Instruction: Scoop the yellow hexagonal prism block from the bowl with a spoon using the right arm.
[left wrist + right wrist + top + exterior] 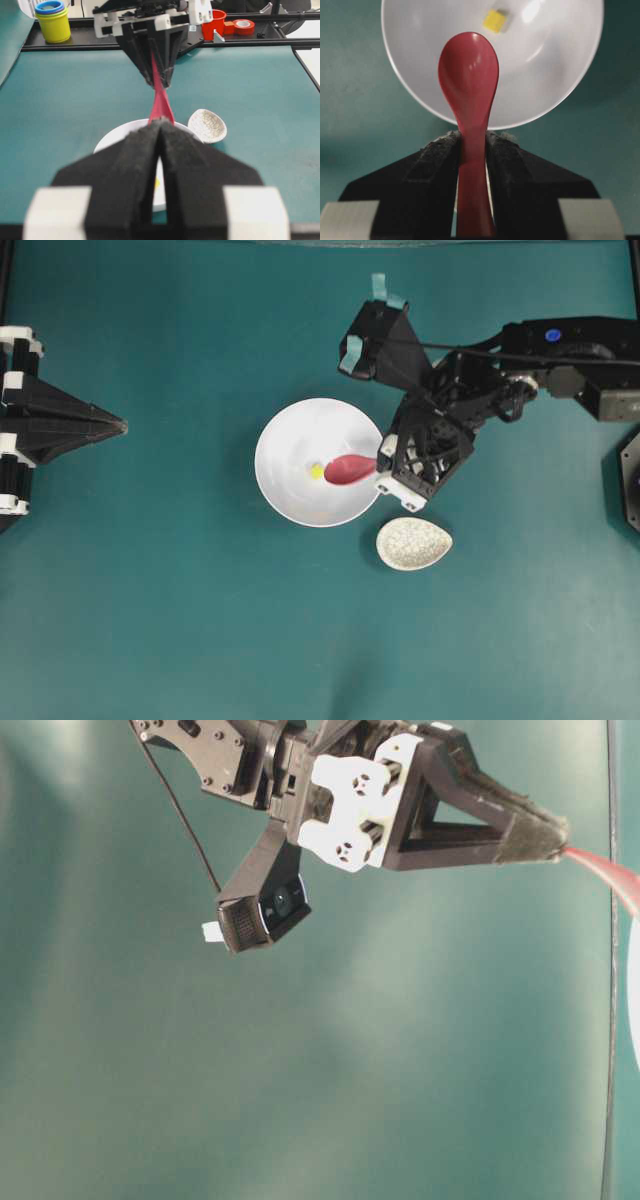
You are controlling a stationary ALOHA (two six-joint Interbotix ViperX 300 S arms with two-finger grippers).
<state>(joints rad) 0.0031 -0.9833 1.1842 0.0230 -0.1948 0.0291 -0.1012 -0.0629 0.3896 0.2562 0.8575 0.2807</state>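
Progress sits at roughly the halfway mark, by my reading: the spoon (468,70) is already gripped and brought over the bowl (290,435), but the scoop itself is not yet done. The right tool (471,142) is clamped on the spoon's handle, its scoop hanging inside the bowl's rim. The yellow hexagonal prism block (316,471) lies on the bowl's floor, just beside the spoon's tip and not in the scoop. What is left is to slide the scoop under the block and lift it out.

The left tool (159,131) is parked well apart at the edge of the green bench (150,620), its pads pressed together on nothing.

Counted: one bowl, one spoon, one yellow block, one speckled spoon rest (414,544) beside the bowl, two arms.
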